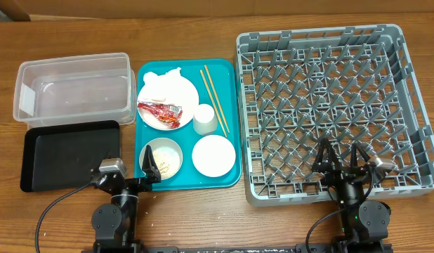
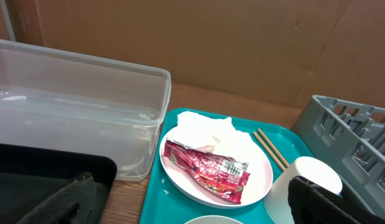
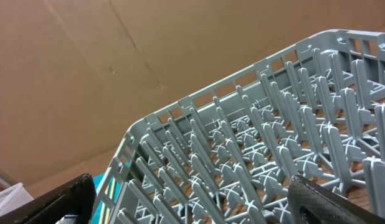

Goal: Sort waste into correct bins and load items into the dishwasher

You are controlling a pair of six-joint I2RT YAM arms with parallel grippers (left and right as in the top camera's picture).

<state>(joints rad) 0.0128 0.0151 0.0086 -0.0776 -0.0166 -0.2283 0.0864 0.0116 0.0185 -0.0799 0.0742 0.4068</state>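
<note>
Hovering at the near edge of the brown wooden table [image 1: 203,211], the left gripper [image 1: 149,167] is seen spread wide and empty beside the white bowl [image 1: 179,151]; the right gripper [image 1: 340,156], likewise wide and empty, hangs over the large square grey plastic dish rack [image 1: 315,36]. The red-and-silver crinkled snack wrapper [image 2: 208,171] lies on the large white round plate [image 2: 262,177] in the teal tray [image 1: 229,84]. A pinch at its raised middle is judged best, with the crumpled white paper napkin [image 2: 205,127] beside it left undisturbed. A cardboard wall [image 2: 242,50] is seen behind

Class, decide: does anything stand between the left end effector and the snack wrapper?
The white bowl lies low between the left end effector and the snack wrapper; nothing visible blocks the way above it.
</note>
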